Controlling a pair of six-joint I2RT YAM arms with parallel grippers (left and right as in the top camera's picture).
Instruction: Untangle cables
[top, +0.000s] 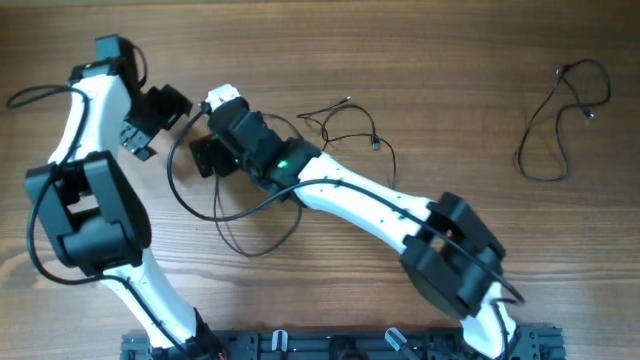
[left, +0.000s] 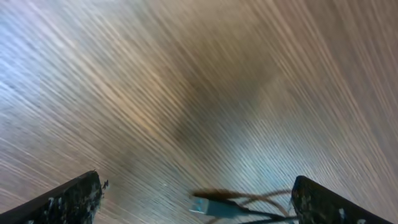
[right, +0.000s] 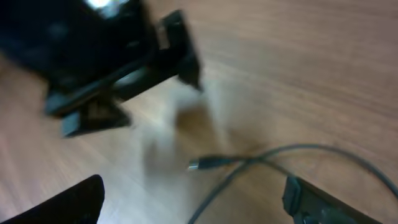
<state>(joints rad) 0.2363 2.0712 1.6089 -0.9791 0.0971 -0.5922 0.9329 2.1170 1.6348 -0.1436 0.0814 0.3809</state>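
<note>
I found the left gripper (left: 196, 186) spread wide over the bench (left: 186, 74), gripping nothing, with a cable plug (left: 208, 205) showing between its fingers. The right gripper (right: 193, 196) was likewise spread and empty, with a plug end (right: 205, 163) on the wood between its fingers. Both grippers sat close together left of the bench centre, beside the loose cable loops (top: 335, 112). A separate cable (top: 522, 150) lay well apart, near the far right corner.
</note>
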